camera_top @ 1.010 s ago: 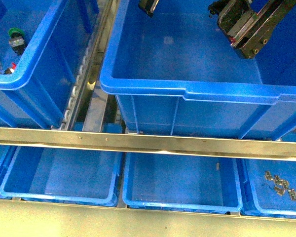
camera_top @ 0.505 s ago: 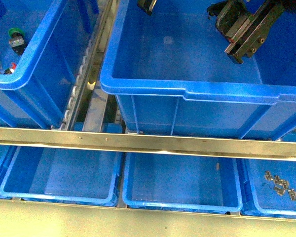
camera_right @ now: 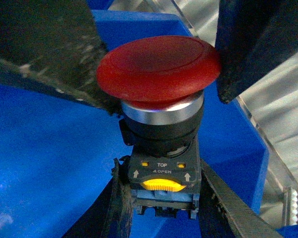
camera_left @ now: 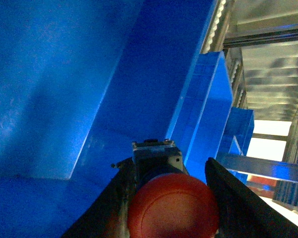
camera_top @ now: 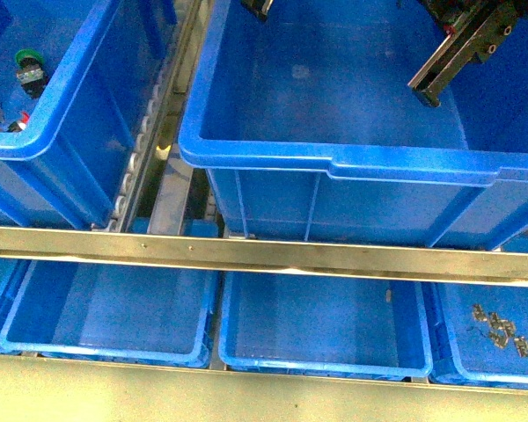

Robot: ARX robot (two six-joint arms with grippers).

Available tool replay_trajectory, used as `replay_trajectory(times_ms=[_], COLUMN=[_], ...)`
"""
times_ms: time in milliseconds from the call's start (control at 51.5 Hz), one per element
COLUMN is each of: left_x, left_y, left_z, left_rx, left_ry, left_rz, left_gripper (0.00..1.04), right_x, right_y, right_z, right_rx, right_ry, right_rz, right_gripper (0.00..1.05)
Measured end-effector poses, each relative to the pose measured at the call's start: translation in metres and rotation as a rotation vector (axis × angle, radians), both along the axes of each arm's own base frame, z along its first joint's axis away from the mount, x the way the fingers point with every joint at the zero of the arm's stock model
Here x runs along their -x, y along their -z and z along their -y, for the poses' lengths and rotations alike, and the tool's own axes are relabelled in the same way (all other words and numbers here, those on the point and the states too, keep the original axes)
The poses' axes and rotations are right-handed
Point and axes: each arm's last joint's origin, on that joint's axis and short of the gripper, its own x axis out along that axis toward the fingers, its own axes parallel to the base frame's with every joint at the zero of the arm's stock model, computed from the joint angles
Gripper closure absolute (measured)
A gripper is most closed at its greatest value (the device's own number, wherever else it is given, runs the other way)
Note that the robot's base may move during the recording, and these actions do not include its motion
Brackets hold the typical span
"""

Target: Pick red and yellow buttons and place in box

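Observation:
The box (camera_top: 334, 163) is the large deep blue crate in the middle of the front view, and its floor shows nothing in it. My left gripper (camera_left: 171, 176) is shut on a red button (camera_left: 173, 208), held inside the box near its wall (camera_left: 64, 74). Only its tip (camera_top: 262, 7) shows at the top edge of the front view. My right gripper (camera_right: 161, 201) is shut on the dark body of another red button (camera_right: 159, 64). It hangs above the box's right side (camera_top: 427, 92). No yellow-capped button is in view.
A second deep blue crate (camera_top: 62, 132) at the left holds a green-capped switch (camera_top: 28, 63). A metal rail (camera_top: 264, 255) crosses in front. Below it stand shallow blue trays (camera_top: 114, 343). The right one holds small metal parts (camera_top: 502, 330).
My right gripper has swung up and to the right over the box, and more of it is now out of the frame. The left gripper's tip has barely moved.

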Motion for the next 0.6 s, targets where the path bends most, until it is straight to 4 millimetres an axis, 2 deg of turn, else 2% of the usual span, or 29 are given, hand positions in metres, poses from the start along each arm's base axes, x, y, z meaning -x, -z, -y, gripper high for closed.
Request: replay_trajectory(times_ms=[97,194,272,447,602], left_x=[0.000,0.001,0.001,0.002,0.011], left_y=[-0.005,-0.009,-0.010,-0.018,-0.023], left_z=[0.000,0.000,-0.002,-0.010,-0.031], left_rx=[0.000,0.003,-0.005,-0.011,-0.071], left_ry=[0.008,0.008,-0.010,-0.042,-0.094], left_rz=[0.044,0.057,0.076,0.120,0.167], left_gripper=[0.34,0.22,0.07,0.08,0.08], right_x=[-0.001,-0.002,-0.001,0.000,0.001], right_y=[0.002,0.005,0.007,0.009,0.011], right_z=[0.003,0.006,0.007,0.007,0.009], right_rx=[-0.005,-0.005,-0.008,-0.015,-0.018], right_ry=[0.038,0.053,0.053,0.055,0.062], right_rz=[-0.008,-0.023,-0.034,-0.047,-0.056], right_gripper=[0.78,0.78,0.78,0.78,0.78])
